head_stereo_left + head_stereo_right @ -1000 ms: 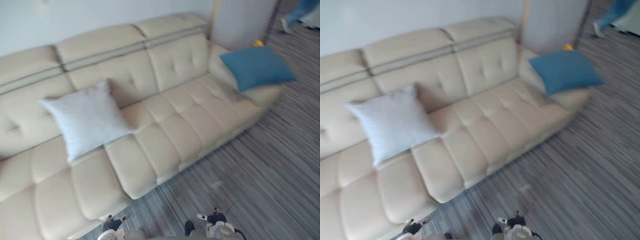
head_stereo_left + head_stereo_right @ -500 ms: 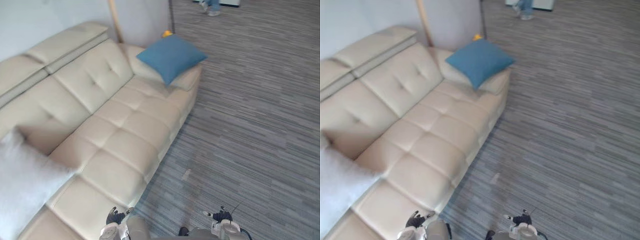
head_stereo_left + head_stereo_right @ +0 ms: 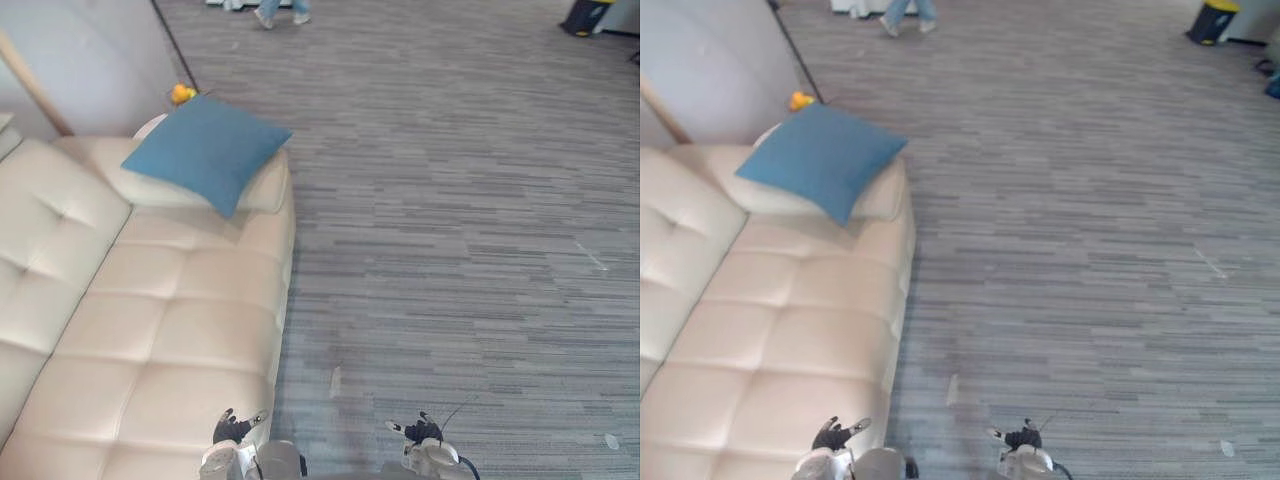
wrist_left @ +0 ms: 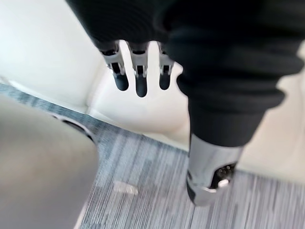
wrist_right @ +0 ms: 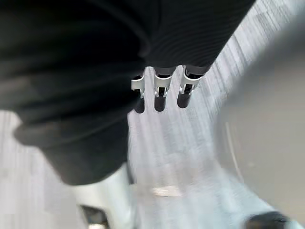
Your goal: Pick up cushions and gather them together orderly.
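Judging from how things lie, the gathering has hardly begun: 1 blue cushion point(image 3: 208, 150) rests tilted on the armrest at the end of the cream leather sofa point(image 3: 160, 340), at about 10 o'clock in the head view, and nothing touches it. The seat squares between that cushion and the robot are bare, so no group of cushions has been formed here yet. The left hand point(image 3: 232, 430) hangs low at about 7 o'clock, just over the front edge of the sofa seat, and its wrist view shows the fingers point(image 4: 138, 81) straight and relaxed with nothing between them and the thumb, above the cream upholstery and the carpet. The right hand point(image 3: 420, 432) hangs at about 5 o'clock over the grey striped carpet point(image 3: 460, 220); its fingers point(image 5: 159, 95) are likewise straight and slack, holding nothing. Both hands are well apart from the cushion. A small yellow object point(image 3: 181, 94) sits just behind the cushion at 11 o'clock, beside the wall; what it is I cannot tell. A person's legs point(image 3: 280, 10) show at 12 o'clock, far across the floor, and a dark bin point(image 3: 1211, 20) stands at 1 o'clock. What is left, as I judge it, is nearly everything: approaching the armrest, grasping the blue cushion, and carrying it to join any others in a tidy set.
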